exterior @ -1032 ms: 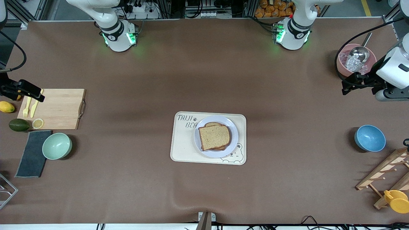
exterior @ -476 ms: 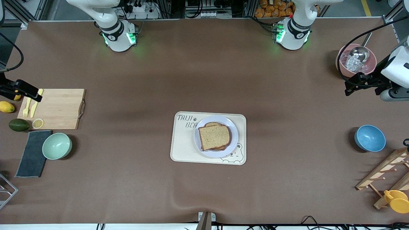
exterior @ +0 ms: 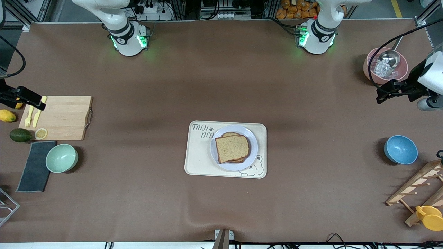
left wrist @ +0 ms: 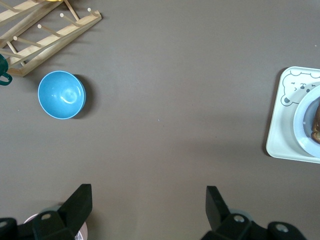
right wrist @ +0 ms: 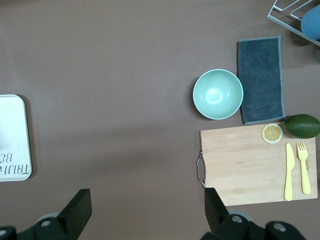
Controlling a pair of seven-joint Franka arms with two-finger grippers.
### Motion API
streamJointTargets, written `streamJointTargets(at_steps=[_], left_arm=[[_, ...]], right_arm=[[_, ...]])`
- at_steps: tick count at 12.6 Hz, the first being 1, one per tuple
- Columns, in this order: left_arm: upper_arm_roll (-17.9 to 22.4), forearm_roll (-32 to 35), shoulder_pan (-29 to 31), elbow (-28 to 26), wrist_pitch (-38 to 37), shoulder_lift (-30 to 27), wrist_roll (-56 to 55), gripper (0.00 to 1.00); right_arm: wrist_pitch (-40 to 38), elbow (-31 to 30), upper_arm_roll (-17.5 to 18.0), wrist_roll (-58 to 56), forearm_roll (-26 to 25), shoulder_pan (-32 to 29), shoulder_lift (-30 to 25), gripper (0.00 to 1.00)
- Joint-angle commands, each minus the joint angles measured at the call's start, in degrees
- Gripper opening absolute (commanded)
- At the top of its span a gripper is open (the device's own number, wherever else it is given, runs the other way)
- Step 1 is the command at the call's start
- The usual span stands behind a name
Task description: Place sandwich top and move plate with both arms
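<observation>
Front view showed the sandwich top (exterior: 232,148) on the plate (exterior: 252,145); left gripper (left wrist: 149,202) spread above pink bowl (exterior: 369,69); right gripper (right wrist: 148,204) spread above cutting board (exterior: 64,117).

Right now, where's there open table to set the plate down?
Bare table runs between the tray and the blue bowl, and between the tray and the green bowl. It's crowded around the cutting board and by the wooden rack.

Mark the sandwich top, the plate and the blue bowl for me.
sandwich top (exterior: 232,148), front view, middle of the slice's face
plate (exterior: 252,152), front view, bare rim beside the bread
blue bowl (left wrist: 62,95), left wrist view, inside of the bowl
</observation>
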Motion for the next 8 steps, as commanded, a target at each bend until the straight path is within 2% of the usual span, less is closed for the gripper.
streamJointTargets(at_steps=[1, 5, 8], left_arm=[[-0.33, -1.02, 0.14, -0.14, -0.84, -0.38, -1.63, 1.00], [-0.50, -1.73, 0.05, -1.38, -0.76, -1.96, -3.03, 1.00], [-0.33, -1.73, 0.05, 1.24, -0.76, -0.57, -2.51, 1.00]], right_arm=[[0.01, 0.20, 0.59, 0.11, -0.68, -0.51, 0.15, 1.00], [0.01, 0.20, 0.59, 0.11, -0.68, -0.51, 0.15, 1.00], [-0.17, 0.20, 0.59, 0.11, -0.68, -0.60, 0.15, 1.00]])
